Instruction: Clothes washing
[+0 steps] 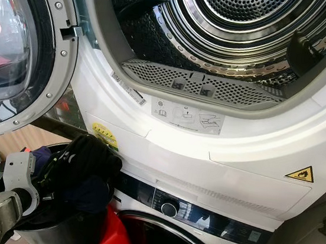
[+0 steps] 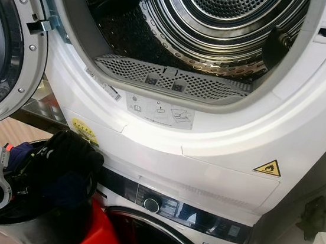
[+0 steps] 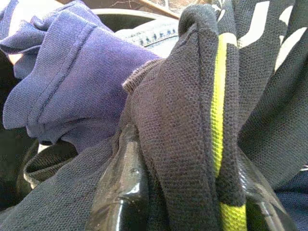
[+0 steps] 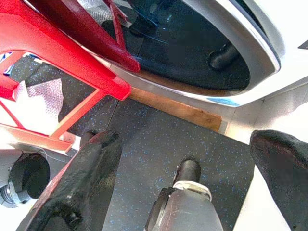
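- Two stacked white laundry machines stand before the robot in the head views: an upper one with a perforated steel drum, its round glass door swung wide to the robot's left, and a lower one with a black control panel and one round dial.
- One dark bucket sits on a red plastic stool just under the open drum, probably so the clothes need only a short lift. A heap of dark garments rises above the bucket's rim.
- One silver left arm reaches into that heap from the robot's left; the drum looks empty, so loading seems not yet begun.
- Left wrist view: the left pincer is closed on a dark knit garment with a yellow stripe, a fold of it pinched between its two black fingers. One purple knit garment lies beside it, touching.
- Right wrist view: the right pincer hangs low over the dark speckled floor, wide apart and holding nothing, likely idle while the left works. The stool's red legs and the lower machine's dark round door are near.
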You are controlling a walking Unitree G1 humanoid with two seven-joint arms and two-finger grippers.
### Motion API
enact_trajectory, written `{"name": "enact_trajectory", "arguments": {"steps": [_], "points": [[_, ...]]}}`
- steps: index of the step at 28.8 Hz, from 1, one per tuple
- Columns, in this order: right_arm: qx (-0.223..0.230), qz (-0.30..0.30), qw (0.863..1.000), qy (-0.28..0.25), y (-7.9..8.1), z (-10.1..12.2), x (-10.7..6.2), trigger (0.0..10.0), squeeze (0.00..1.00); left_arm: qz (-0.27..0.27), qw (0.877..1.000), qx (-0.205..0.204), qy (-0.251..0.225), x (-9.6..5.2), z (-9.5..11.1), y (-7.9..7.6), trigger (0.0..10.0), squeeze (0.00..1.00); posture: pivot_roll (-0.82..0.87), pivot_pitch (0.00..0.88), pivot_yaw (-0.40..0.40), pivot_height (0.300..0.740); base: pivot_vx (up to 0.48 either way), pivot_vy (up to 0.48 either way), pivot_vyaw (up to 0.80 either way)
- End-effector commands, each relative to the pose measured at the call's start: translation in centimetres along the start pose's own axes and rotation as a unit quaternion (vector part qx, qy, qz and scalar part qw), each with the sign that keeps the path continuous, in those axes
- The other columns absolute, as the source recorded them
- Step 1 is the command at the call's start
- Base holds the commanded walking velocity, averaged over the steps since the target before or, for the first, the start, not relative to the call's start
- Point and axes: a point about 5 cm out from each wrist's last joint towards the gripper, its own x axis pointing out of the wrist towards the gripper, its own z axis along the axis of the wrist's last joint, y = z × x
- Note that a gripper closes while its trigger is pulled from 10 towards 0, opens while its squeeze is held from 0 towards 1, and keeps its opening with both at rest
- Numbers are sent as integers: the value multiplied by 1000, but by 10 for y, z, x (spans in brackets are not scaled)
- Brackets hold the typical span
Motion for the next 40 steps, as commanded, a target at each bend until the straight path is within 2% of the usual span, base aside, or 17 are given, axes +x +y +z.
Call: {"name": "enact_trajectory", "arguments": {"steps": [1,7,11,15,20,21,26,28,31,35,36,38,40], "points": [[-6,5,1000,1,3,1,1,10000,0,-3,999,-7,32,2,-14,-2,0,0,50,0,76,740,0,0,0],[1,3,1000,2,1,0,0,10000,0,-3,1000,-9,-5,0,-13,-6,0,0,45,0,77,740,0,0,0],[2,3,1000,3,1,-1,0,10000,0,13,1000,-11,-3,-2,-18,-3,0,0,40,5,78,740,0,0,0],[4,2,1000,3,1,-2,0,10000,0,17,999,-21,-21,-6,-19,-4,0,0,41,9,79,740,0,0,0],[2,5,1000,4,1,-2,0,10000,0,6,994,-59,-95,-17,-12,-5,0,0,45,16,79,740,0,0,0],[-1,7,1000,4,2,-3,0,10000,0,-9,991,-69,-118,-23,-13,-6,0,0,45,17,80,740,0,0,0],[-1,8,1000,4,2,-3,0,10000,0,-48,984,-74,-153,-34,-15,-10,0,0,49,22,79,740,0,0,0],[-2,11,1000,5,2,-5,-1,10000,0,-77,978,-57,-187,-42,-17,-11,0,0,54,24,79,740,0,0,0],[-2,13,1000,6,3,-5,-1,10000,0,-90,974,-27,-208,-49,-21,-12,0,0,53,23,78,740,0,0,0],[-2,15,1000,5,3,-5,-1,10000,0,-107,968,76,-216,-56,-28,-19,0,0,55,28,77,740,0,0,0],[-3,16,1000,4,3,-5,-1,10000,0,-117,959,132,-220,-62,-33,-26,0,0,53,29,78,740,0,0,0],[-3,18,1000,3,3,-5,-1,10000,0,-129,951,170,-222,-66,-38,-31,0,0,52,29,78,740,0,0,0],[-4,18,1000,3,3,-6,-1,10000,0,-105,943,192,-251,-75,-40,-37,0,0,52,32,80,740,0,0,0]]}}
